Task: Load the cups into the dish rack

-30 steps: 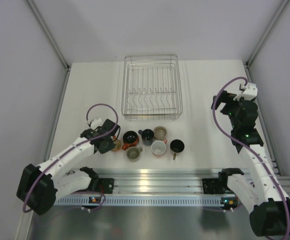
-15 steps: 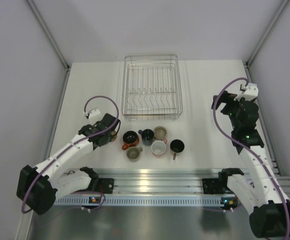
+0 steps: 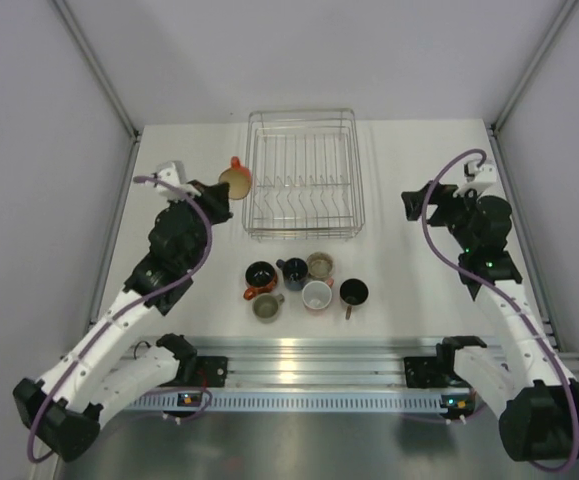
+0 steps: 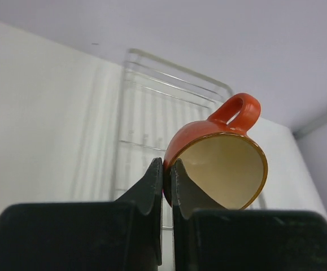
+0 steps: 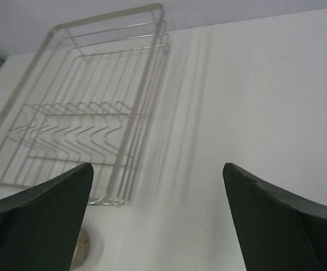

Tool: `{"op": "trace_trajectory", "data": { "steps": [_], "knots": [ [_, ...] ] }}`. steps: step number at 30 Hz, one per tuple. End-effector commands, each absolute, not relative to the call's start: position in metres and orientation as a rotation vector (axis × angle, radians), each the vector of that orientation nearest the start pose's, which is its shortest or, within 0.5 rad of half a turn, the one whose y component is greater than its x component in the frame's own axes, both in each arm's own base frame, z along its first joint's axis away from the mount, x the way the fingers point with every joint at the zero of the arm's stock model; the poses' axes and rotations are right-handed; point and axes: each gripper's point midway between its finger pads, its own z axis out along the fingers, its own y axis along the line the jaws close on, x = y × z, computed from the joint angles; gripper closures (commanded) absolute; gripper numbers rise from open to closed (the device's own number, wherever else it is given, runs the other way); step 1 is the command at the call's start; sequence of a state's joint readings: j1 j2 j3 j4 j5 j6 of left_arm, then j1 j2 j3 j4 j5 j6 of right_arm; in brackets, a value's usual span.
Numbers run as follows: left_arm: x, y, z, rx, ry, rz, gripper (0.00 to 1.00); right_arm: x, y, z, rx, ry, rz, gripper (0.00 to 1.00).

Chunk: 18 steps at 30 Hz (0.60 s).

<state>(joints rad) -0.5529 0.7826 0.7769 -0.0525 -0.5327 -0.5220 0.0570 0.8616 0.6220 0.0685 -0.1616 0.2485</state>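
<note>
My left gripper (image 3: 225, 190) is shut on the rim of an orange cup (image 3: 236, 179), held in the air tilted, just left of the dish rack (image 3: 301, 228). In the left wrist view the fingers pinch the cup (image 4: 219, 164) wall, its beige inside facing the camera, with the rack (image 4: 152, 96) behind. Several cups stand in a cluster in front of the rack: orange (image 3: 260, 276), dark blue (image 3: 294, 270), olive (image 3: 320, 265), grey-olive (image 3: 266, 307), pink (image 3: 317, 296), black (image 3: 353, 292). My right gripper (image 3: 412, 203) is open and empty, right of the rack (image 5: 95, 84).
The rack holds no cups. Metal rails (image 3: 309, 375) run along the near table edge by the arm bases. An olive cup's rim (image 5: 84, 247) shows at the bottom left of the right wrist view. Grey walls close in the table on both sides.
My left gripper lifted the orange cup from the left of the cluster and carried it up and away to the rack's left side. My right gripper turned leftward toward the rack.
</note>
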Motion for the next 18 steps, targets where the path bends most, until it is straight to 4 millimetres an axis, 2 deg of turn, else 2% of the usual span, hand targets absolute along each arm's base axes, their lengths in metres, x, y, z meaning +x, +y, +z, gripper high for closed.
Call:
{"op": "trace_trajectory", "data": {
  "steps": [1, 2, 3, 4, 5, 6, 7, 8, 9, 10, 11, 12, 14, 16, 17, 18],
  "knots": [
    [0.317, -0.203, 0.371, 0.031, 1.403, -0.786, 1.0, 0.324, 0.117, 0.298, -0.145, 1.537, 0.732, 0.01],
    [0.303, -0.233, 0.376, 0.159, 1.391, -0.938, 1.0, 0.324, 0.125, 0.306, -0.164, 1.507, 0.797, 0.01],
    [0.301, -0.248, 0.38, 0.214, 1.374, -1.016, 1.0, 0.32, 0.134, 0.33, -0.174, 1.417, 0.889, 0.01],
    [0.296, -0.257, 0.399, 0.257, 1.28, -1.094, 1.0, 0.312, 0.145, 0.341, -0.227, 1.375, 0.964, 0.01],
    [0.292, -0.279, 0.387, 0.323, 1.312, -1.231, 1.0, 0.313, 0.151, 0.344, -0.235, 1.36, 1.022, 0.01],
    [0.291, -0.285, 0.389, 0.349, 1.294, -1.296, 1.0, 0.31, 0.157, 0.351, -0.248, 1.333, 1.076, 0.01],
    [0.291, -0.287, 0.4, 0.368, 1.243, -1.352, 1.0, 0.299, 0.164, 0.373, -0.288, 1.25, 1.153, 0.0],
    [0.291, -0.297, 0.402, 0.376, 1.205, -1.461, 1.0, 0.303, 0.169, 0.372, -0.285, 1.251, 1.198, 0.0],
    [0.284, -0.301, 0.406, 0.424, 1.168, -1.523, 1.0, 0.3, 0.176, 0.377, -0.303, 1.229, 1.24, 0.01],
    [0.285, -0.303, 0.407, 0.429, 1.148, -1.566, 1.0, 0.298, 0.18, 0.38, -0.295, 1.223, 1.297, 0.0],
    [0.274, -0.301, 0.426, 0.44, 1.053, -1.646, 1.0, 0.297, 0.186, 0.384, -0.33, 1.188, 1.325, 0.01],
    [0.283, -0.307, 0.415, 0.429, 1.068, -1.695, 1.0, 0.296, 0.19, 0.385, -0.342, 1.176, 1.353, 0.01],
    [0.277, -0.309, 0.422, 0.429, 1.032, -1.803, 1.0, 0.289, 0.204, 0.386, -0.387, 1.136, 1.434, 0.01],
    [0.283, -0.313, 0.415, 0.426, 1.025, -1.849, 1.0, 0.278, 0.211, 0.388, -0.407, 1.104, 1.519, 0.01],
    [0.284, -0.313, 0.415, 0.417, 1.028, -1.868, 1.0, 0.28, 0.213, 0.383, -0.404, 1.101, 1.556, 0.01],
    [0.286, -0.315, 0.413, 0.416, 1.031, -1.873, 1.0, 0.267, 0.212, 0.393, -0.459, 1.01, 1.564, 0.01]
  ]
}}
